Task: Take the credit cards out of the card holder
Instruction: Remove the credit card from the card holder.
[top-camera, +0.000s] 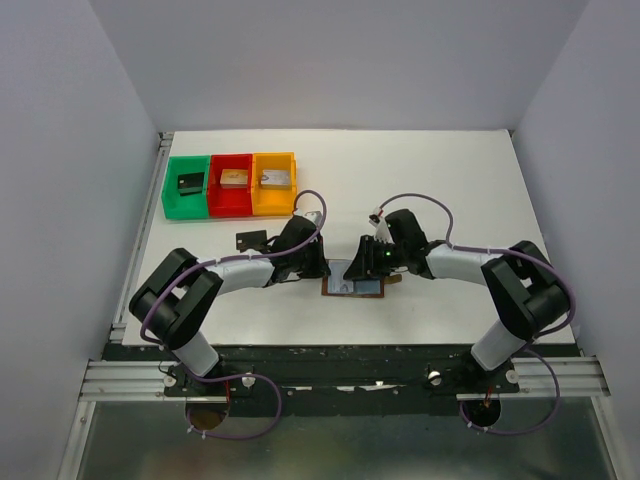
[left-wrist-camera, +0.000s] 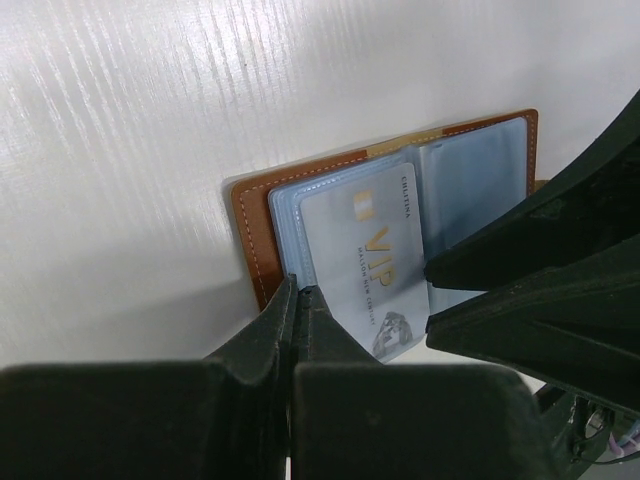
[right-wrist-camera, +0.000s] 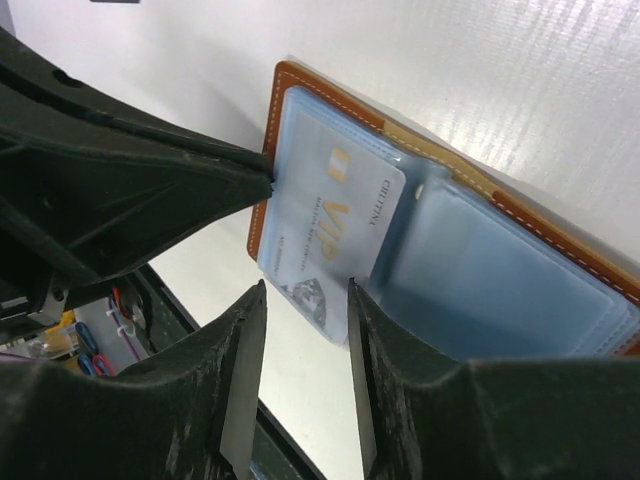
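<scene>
Now, on the tabletop (top-camera: 450, 200), the open card holder (top-camera: 357, 285) lies between my arms. My left gripper (left-wrist-camera: 297, 292), fingers together, seems to pin its edge. My right gripper (right-wrist-camera: 305, 295), fingers apart, straddles the grey card (right-wrist-camera: 330, 220) poking from its sleeve. I should close squarely, then draw along the sleeve. I count three bins (top-camera: 231, 205), one card holder, one card showing.

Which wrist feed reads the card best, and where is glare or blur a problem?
Left wrist: VIP card print sharp; left claw a dark blur; streaky glare on the table. Right wrist: card legible too, sheen on the card holder sleeves, right claw soft. Top external: even light, but the card holder is tiny, half hidden by both claws.
</scene>
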